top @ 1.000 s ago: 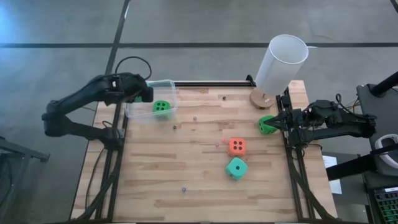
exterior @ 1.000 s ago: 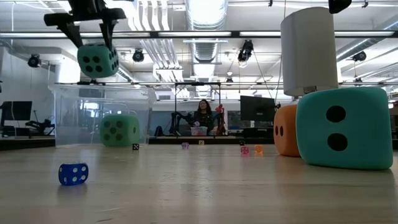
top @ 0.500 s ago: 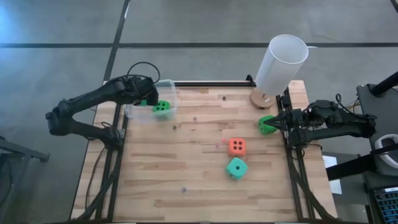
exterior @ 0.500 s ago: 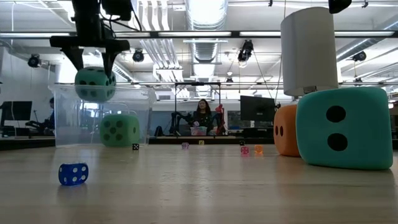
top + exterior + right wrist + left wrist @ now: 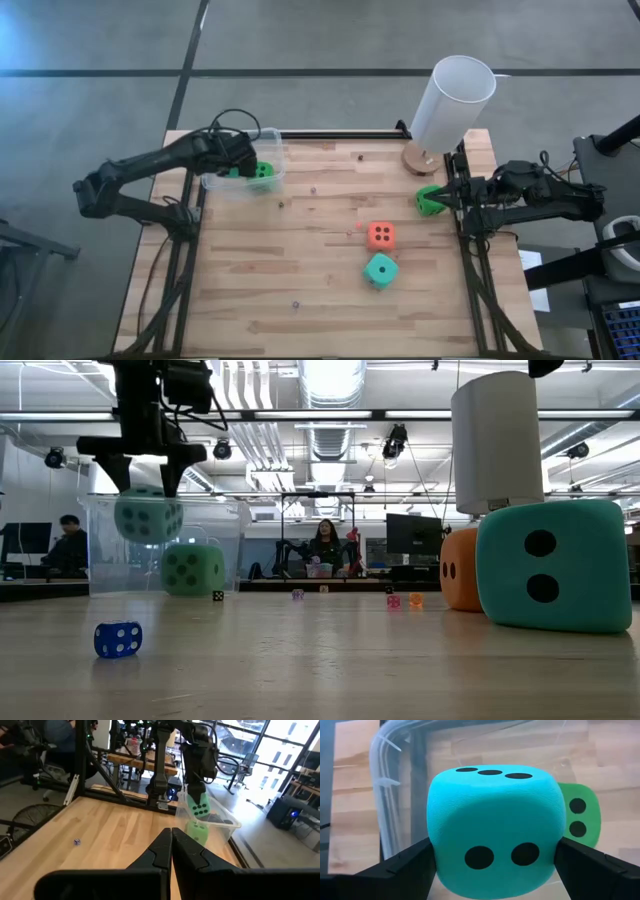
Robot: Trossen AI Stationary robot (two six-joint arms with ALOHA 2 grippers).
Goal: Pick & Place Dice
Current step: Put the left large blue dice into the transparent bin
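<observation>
My left gripper (image 5: pixel 147 488) is shut on a teal die (image 5: pixel 495 830) and holds it at the open top of the clear plastic tub (image 5: pixel 222 182), on the table's far left. A green die (image 5: pixel 192 568) rests on the tub's floor beside it. On the bare table lie an orange die (image 5: pixel 380 236), another teal die (image 5: pixel 380 269) and a green die (image 5: pixel 430 200). That green die lies by my right gripper (image 5: pixel 171 837), which waits shut at the table's right edge. My left gripper pinches the teal die by two opposite side faces (image 5: pixel 434 851), one finger (image 5: pixel 405 870) on each. The fingers come from above, slanting down. The die hangs between them, partly sunk past the tub's rim, its three-pip face away from the fingers.
A tall white cylinder (image 5: pixel 452 100) stands on a round wooden base at the far right. Several tiny dice, one of them blue (image 5: pixel 118 639), are scattered on the wooden table. People sit in the room behind the table.
My left gripper has gone down and a little toward the table's right edge with the teal die. The die was well above the tub's rim and now hangs partly inside the tub. The gripper has tipped a little steeper.
</observation>
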